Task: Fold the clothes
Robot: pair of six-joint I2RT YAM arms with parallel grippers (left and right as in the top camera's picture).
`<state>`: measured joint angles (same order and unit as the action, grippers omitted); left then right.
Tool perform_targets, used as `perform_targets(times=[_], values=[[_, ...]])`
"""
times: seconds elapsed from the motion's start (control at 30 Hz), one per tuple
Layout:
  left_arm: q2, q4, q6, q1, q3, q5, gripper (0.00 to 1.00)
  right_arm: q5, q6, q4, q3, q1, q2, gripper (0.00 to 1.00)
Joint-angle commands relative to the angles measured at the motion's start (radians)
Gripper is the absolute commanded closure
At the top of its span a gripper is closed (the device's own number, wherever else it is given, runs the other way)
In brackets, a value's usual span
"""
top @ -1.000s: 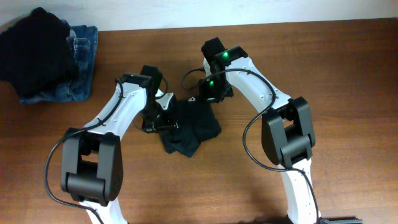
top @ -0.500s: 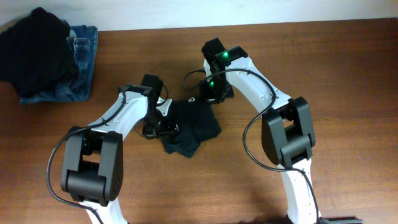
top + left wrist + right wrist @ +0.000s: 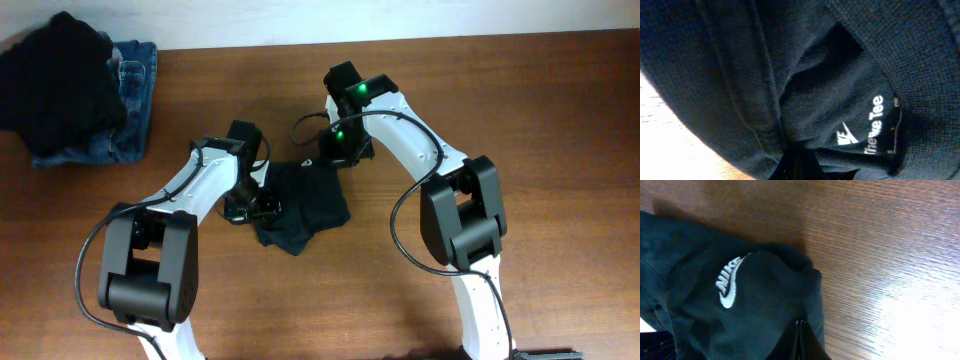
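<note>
Overhead view: crumpled T-shirt (image 3: 305,205) lying well apart from jeans (image 3: 135,95). Left gripper (image 3: 262,200) clenched on jeans-side edge, right gripper (image 3: 318,163) clenched on edge away from jeans. Risk: thin cloth slipping out under hard pull, or layers pinched together, leaving bunched fold.

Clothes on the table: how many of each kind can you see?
T-shirt, very dark, in the middle: 1
Jeans, blue, at the far left corner: 1
Black bundle of cloth lying on the jeans, kind unclear: 1
Total: 3
</note>
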<state>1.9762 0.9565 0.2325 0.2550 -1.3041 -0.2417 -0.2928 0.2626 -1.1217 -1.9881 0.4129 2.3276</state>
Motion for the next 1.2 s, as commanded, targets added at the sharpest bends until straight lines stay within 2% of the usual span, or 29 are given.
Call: perform_targets(times=[0.0,0.3,0.53,0.73,0.87,1.17], values=[[-0.007,0.001,0.014,-0.002,0.011,0.030,0.99,-0.027,0.006,-0.003,0.010,0.022,0.000,0.96],[-0.007,0.000,0.014,-0.002,0.011,0.157,0.98,-0.034,0.004,-0.005,0.010,0.040,-0.019,0.96],[-0.007,-0.026,0.013,-0.002,0.011,0.164,0.98,-0.040,0.009,-0.005,0.047,0.074,-0.014,0.96],[-0.007,-0.029,0.013,-0.002,0.011,0.166,0.97,-0.035,0.096,0.061,0.150,0.104,-0.014,0.96],[-0.007,-0.025,0.013,-0.003,0.011,0.240,0.94,-0.008,0.167,0.063,0.180,0.089,-0.013,0.96],[-0.007,0.016,0.013,-0.093,0.011,0.291,0.93,-0.005,0.195,0.061,0.214,0.033,-0.013,0.96]])
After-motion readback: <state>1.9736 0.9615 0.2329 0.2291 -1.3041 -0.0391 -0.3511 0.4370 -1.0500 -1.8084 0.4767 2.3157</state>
